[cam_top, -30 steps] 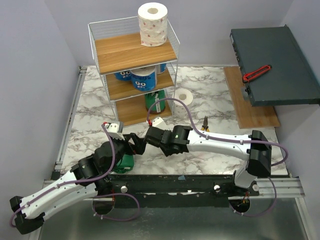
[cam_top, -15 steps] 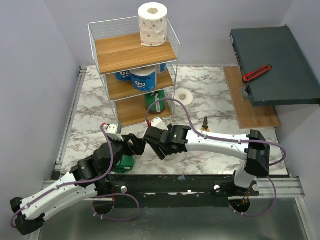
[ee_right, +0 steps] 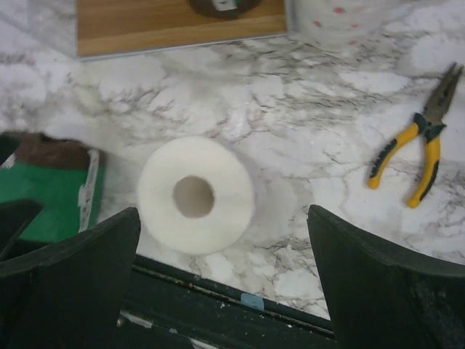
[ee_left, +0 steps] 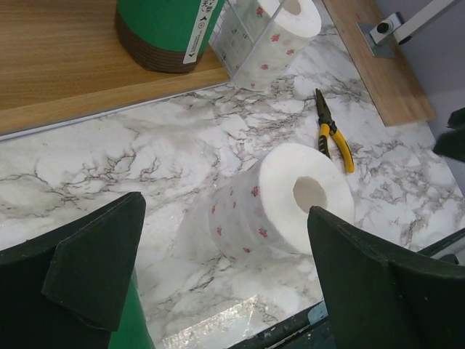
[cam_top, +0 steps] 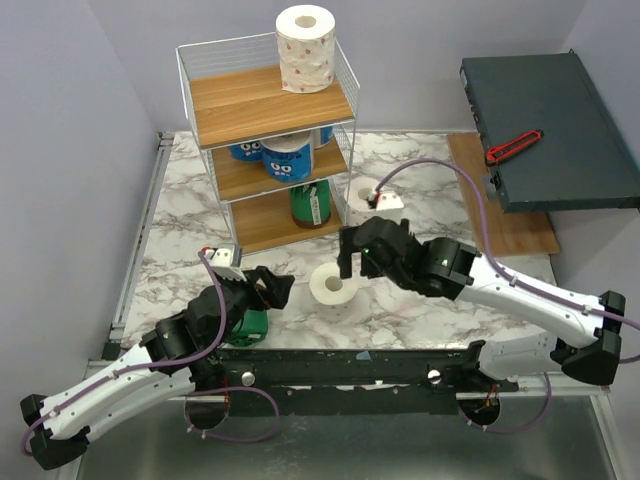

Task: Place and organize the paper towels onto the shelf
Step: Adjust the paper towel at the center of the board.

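Observation:
The shelf stands at the back. It holds a white speckled paper towel roll on top, blue rolls on the middle board and a green roll at the bottom. Another speckled roll stands on the table beside it. A white speckled roll stands free on its end near the front edge. My right gripper hangs open above and to its right. My left gripper is open just left of the roll. A green roll lies under it.
Yellow-handled pliers lie on the marble right of the free roll. A dark flat box with a red cutter sits at the back right above a wooden board. The table's black front rail runs close to the roll.
My right gripper has opened, let go of the white speckled roll, and pulled back up and to the right. The roll now stands on the table. The left arm has barely moved.

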You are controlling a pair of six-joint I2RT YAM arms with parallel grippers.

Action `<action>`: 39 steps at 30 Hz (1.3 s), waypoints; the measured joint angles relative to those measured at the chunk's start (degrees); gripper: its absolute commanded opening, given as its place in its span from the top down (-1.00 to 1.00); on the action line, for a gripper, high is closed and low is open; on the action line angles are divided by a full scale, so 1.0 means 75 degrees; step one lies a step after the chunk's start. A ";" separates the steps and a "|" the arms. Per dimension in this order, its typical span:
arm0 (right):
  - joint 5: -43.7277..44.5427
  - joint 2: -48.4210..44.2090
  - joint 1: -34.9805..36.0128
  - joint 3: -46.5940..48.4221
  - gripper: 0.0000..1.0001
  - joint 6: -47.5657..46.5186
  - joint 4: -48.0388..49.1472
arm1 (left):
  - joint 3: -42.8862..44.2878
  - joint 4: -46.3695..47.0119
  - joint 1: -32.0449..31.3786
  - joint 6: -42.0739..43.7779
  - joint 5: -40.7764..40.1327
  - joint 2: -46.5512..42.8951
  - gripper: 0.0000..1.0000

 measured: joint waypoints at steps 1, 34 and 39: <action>-0.0114 -0.0224 -0.0341 -0.0344 -0.97 0.0187 0.0181 | 0.0003 -0.0006 0.0000 -0.0050 -0.0023 0.0015 -0.97; -0.3541 0.0204 -0.2177 -0.2422 -0.51 0.0210 0.2136 | 0.0813 -0.0560 0.0003 -0.0361 0.0635 0.1110 -0.94; -0.3608 0.0423 -0.2148 -0.2308 -0.44 0.0085 0.2037 | 0.0944 -0.0635 0.0003 -0.0277 0.0766 0.1588 -0.94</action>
